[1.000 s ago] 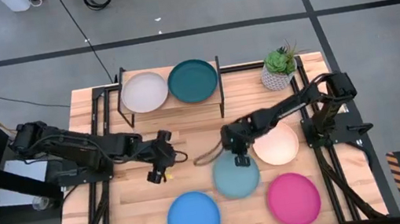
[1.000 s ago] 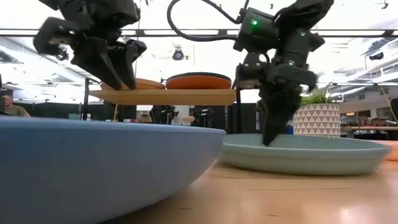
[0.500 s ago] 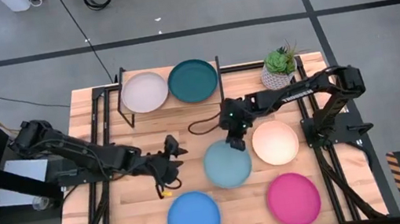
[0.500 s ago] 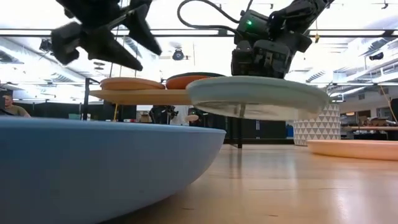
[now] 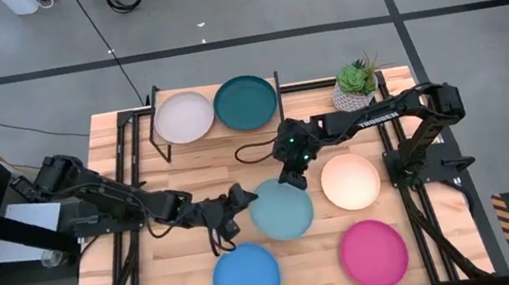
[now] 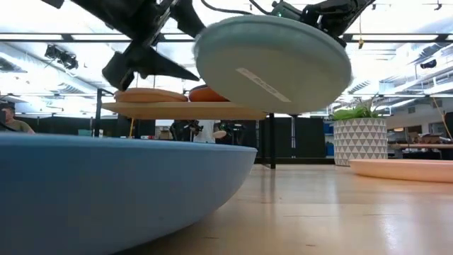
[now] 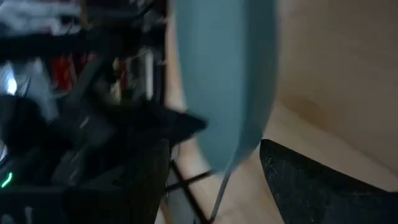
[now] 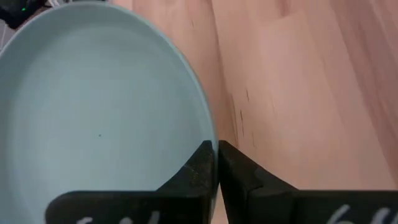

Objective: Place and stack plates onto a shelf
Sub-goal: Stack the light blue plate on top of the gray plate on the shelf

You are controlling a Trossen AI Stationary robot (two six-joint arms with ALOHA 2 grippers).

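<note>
Right gripper pinches light teal plate rim, tilted aloft; left gripper wide beside it.

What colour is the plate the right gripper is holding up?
Light teal. The plate shows best in the low view, pinched at its rim by the right gripper.

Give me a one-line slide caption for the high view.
Right gripper holds the light teal plate by its rim above the table as the open left gripper reaches its opposite edge.
</note>
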